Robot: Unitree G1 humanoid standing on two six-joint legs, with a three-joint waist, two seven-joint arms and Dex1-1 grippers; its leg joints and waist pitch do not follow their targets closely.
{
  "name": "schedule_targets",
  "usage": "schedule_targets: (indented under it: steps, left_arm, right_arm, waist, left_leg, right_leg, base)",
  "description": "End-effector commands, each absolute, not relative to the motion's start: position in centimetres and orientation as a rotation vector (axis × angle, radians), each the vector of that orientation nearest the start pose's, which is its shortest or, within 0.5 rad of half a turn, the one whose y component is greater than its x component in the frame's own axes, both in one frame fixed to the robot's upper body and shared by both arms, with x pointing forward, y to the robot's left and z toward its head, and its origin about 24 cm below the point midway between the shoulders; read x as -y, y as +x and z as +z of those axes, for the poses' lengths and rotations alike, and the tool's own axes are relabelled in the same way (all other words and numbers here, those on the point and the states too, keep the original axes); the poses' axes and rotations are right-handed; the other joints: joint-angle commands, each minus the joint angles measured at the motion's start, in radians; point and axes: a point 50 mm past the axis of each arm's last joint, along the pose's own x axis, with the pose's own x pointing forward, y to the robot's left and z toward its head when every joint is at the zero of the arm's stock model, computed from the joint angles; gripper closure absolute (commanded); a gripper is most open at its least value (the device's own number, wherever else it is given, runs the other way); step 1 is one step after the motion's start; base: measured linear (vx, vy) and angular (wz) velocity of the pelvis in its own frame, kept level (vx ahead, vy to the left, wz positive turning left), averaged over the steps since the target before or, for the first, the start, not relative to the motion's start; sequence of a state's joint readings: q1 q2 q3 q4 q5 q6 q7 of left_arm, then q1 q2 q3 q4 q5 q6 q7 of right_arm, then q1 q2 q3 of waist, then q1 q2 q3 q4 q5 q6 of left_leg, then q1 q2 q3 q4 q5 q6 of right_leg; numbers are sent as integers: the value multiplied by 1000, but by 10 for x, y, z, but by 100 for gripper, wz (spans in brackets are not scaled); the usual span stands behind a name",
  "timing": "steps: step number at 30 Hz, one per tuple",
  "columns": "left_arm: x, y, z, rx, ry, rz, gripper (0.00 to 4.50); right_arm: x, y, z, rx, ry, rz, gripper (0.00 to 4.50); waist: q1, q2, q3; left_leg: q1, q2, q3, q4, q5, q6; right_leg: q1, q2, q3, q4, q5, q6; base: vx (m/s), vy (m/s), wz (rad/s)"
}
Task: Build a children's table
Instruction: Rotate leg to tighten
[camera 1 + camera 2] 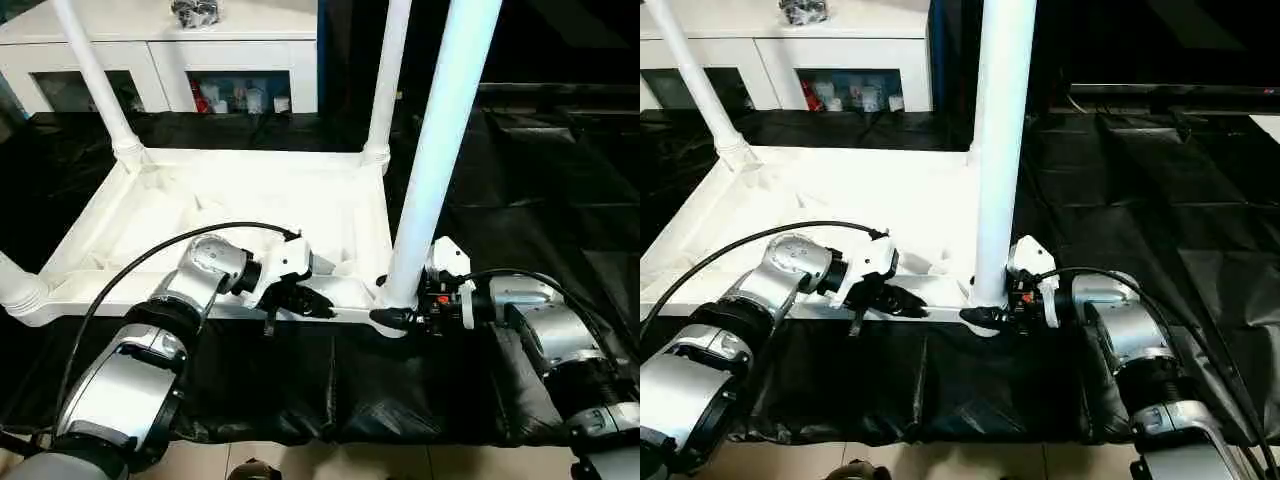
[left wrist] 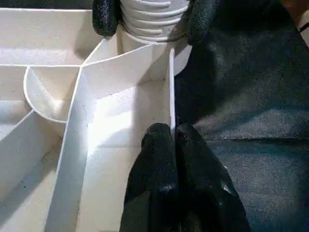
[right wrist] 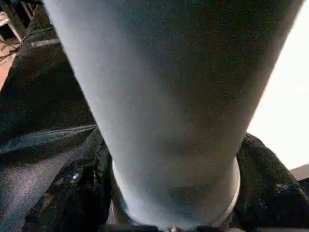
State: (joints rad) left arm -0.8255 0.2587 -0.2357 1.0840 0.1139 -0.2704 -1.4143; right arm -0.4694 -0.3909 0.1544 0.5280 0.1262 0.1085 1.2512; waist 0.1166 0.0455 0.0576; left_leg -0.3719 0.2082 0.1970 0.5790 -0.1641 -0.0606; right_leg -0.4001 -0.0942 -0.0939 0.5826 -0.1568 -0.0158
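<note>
1. Head views: tabletop (image 1: 250, 200) lies upside down on black sheet (image 1: 520, 200), legs standing in its sockets; cabinet (image 1: 160, 50) behind.
2. Left wrist view: left gripper (image 2: 171, 133) pinched shut on tabletop's rim.
3. Right wrist view: right gripper (image 3: 169, 193) fingers straddle near leg (image 3: 169, 96) at its base, touching it.

The tabletop (image 1: 150, 215) lying upside down looks like white moulded plastic, smooth with a faint sheen, its thin ribs (image 2: 77, 125) catching the light. The legs (image 1: 440, 150) are the same smooth white plastic, slightly glossy, and the near one has ridged rings (image 2: 154, 19) at its base. Beneath it all lies a black sheet (image 1: 520, 170), crinkled and shiny like plastic film. The robot's forearms (image 1: 560, 340) are brushed silver metal. The fingers (image 2: 164, 179) of the left hand look like black rubber, softly glossy. The cabinet (image 1: 160, 50) behind is matt white with glass doors.
</note>
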Motion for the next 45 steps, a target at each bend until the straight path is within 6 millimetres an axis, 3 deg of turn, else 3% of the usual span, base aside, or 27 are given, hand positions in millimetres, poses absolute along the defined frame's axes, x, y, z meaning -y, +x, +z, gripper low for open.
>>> schedule_targets:
  steps: [1,3,4,5,6,7,8,9,11,12,14,15,16,18,20,26,29,30,35,37,39,44,45]
  left_arm:
    - [-100,335,60,-327,448,-1575,450]
    - [-99,335,59,-327,441,-1566,450]
    - [-95,338,58,-338,435,-1514,450]
    - [-89,342,56,-350,428,-1448,450]
    - [-88,342,56,-350,425,-1439,450]
    - [-79,344,55,-346,406,-1397,450]
    - [-74,344,55,-343,397,-1383,450]
    - [-68,344,55,-340,391,-1368,450]
    - [-56,344,53,-345,383,-1339,450]
    - [-48,345,53,-346,381,-1320,450]
    - [-33,343,54,-332,356,-1312,450]
    - [-28,342,55,-323,349,-1313,450]
    - [-28,342,55,-323,349,-1313,450]
    - [-26,342,55,-315,366,-1319,450]
    - [-28,342,55,-315,373,-1312,450]
    - [-41,340,56,-273,408,-1382,450]
    - [-53,339,59,-263,416,-1448,450]
    - [-56,339,60,-260,404,-1469,450]
    - [-64,338,62,-271,405,-1514,450]
    - [-71,337,62,-283,411,-1550,450]
    - [-78,336,63,-293,418,-1592,450]
    - [-89,334,62,-326,434,-1638,450]
    - [-93,333,62,-338,440,-1647,450]
  right_arm:
    - [131,291,36,-365,-96,1348,171]
    - [131,292,35,-362,-96,1326,172]
    - [129,300,31,-351,-108,1188,172]
    - [128,311,26,-349,-110,997,173]
    - [128,313,25,-352,-105,968,173]
    - [126,322,23,-361,-46,827,173]
    - [124,324,22,-364,-13,774,173]
    - [122,327,21,-373,22,730,173]
    - [115,331,18,-388,35,655,173]
    - [109,334,17,-398,22,619,173]
    - [97,338,19,-378,2,589,173]
    - [94,341,21,-352,-13,582,173]
    - [94,341,21,-352,-13,582,118]
    - [92,345,25,-323,10,564,101]
    - [93,346,28,-311,20,566,82]
    - [111,344,31,-277,-64,659,30]
    - [124,335,32,-276,-112,817,30]
    - [127,332,33,-277,-125,876,30]
    - [133,321,35,-299,-149,1043,30]
    - [138,312,36,-325,-165,1158,30]
    - [141,305,38,-346,-182,1259,30]
    - [142,300,41,-363,-176,1341,63]
    - [142,299,42,-368,-178,1358,69]
  waist:
    - [2,-18,-76]
    - [0,-15,-75]
    - [-2,-21,-72]
    - [-6,-18,-69]
    - [-11,-16,-66]
    - [-22,-19,-63]
    - [-30,-21,-61]
    - [-33,-18,-62]
    - [-42,-16,-64]
    - [-43,-4,-64]
    - [-58,-13,-62]
    - [-61,-12,-61]
    - [-62,-13,-61]
    - [-61,-14,-62]
    - [-59,-16,-64]
    - [-51,-17,-71]
    - [-39,-19,-75]
    - [-35,-15,-77]
    - [-16,-15,-83]
    - [-13,-11,-82]
    - [-9,-14,-79]
    - [-4,-13,-73]
    - [-2,-18,-72]
  left_leg:
    - [15,29,-13,-59,-225,76]
    - [16,30,-14,-62,-235,71]
    - [18,28,-13,-62,-255,65]
    - [20,30,-14,-65,-268,44]
    - [22,27,-16,-68,-286,29]
    - [22,22,-22,-70,-320,7]
    - [28,18,-24,-69,-349,-3]
    - [32,17,-25,-68,-354,-3]
    - [24,19,-27,-72,-353,9]
    - [25,19,-29,-73,-359,5]
    - [37,12,-25,-68,-411,2]
    - [38,9,-24,-65,-418,11]
    - [36,9,-24,-64,-416,15]
    - [35,9,-24,-64,-405,27]
    - [35,11,-23,-65,-393,32]
    - [19,19,-20,-69,-340,49]
    - [15,20,-12,-62,-290,77]
    - [11,21,-12,-60,-266,86]
    - [10,25,-10,-54,-197,117]
    - [12,25,-11,-55,-200,120]
    - [14,27,-11,-57,-223,115]
    - [23,30,-11,-63,-287,83]
    - [25,30,-11,-64,-293,71]
  right_leg:
    - [50,-62,43,-65,-273,-218]
    - [49,-62,42,-66,-292,-214]
    - [48,-62,42,-72,-325,-207]
    - [41,-64,43,-73,-367,-198]
    - [38,-65,42,-77,-407,-189]
    - [43,-66,34,-86,-500,-156]
    - [39,-66,31,-98,-564,-128]
    - [36,-66,30,-102,-578,-121]
    - [43,-63,29,-105,-549,-114]
    - [41,-62,30,-103,-535,-117]
    - [29,-58,27,-111,-543,-126]
    - [28,-59,25,-115,-563,-122]
    - [29,-60,25,-118,-571,-117]
    - [29,-60,25,-119,-573,-109]
    - [30,-58,27,-115,-550,-120]
    - [42,-59,38,-93,-401,-167]
    - [48,-57,39,-80,-308,-201]
    - [52,-58,40,-75,-274,-212]
    - [55,-55,40,-56,-154,-250]
    - [54,-55,39,-58,-159,-253]
    - [53,-56,40,-62,-190,-251]
    - [46,-60,42,-75,-306,-227]
    - [44,-61,43,-77,-335,-222]
  base:
    - [0,0,0]
    - [0,0,0]
    - [0,0,0]
    - [0,0,0]
    - [0,0,0]
    - [0,0,0]
    - [-53,7,-8]
    - [0,0,0]
    - [0,0,0]
    - [0,0,0]
    - [0,0,0]
    - [0,0,0]
    - [0,0,0]
    - [0,0,0]
    - [0,0,0]
    - [0,0,0]
    - [0,0,0]
    - [0,0,0]
    - [0,0,0]
    - [0,0,0]
    - [0,0,0]
    - [0,0,0]
    - [0,0,0]
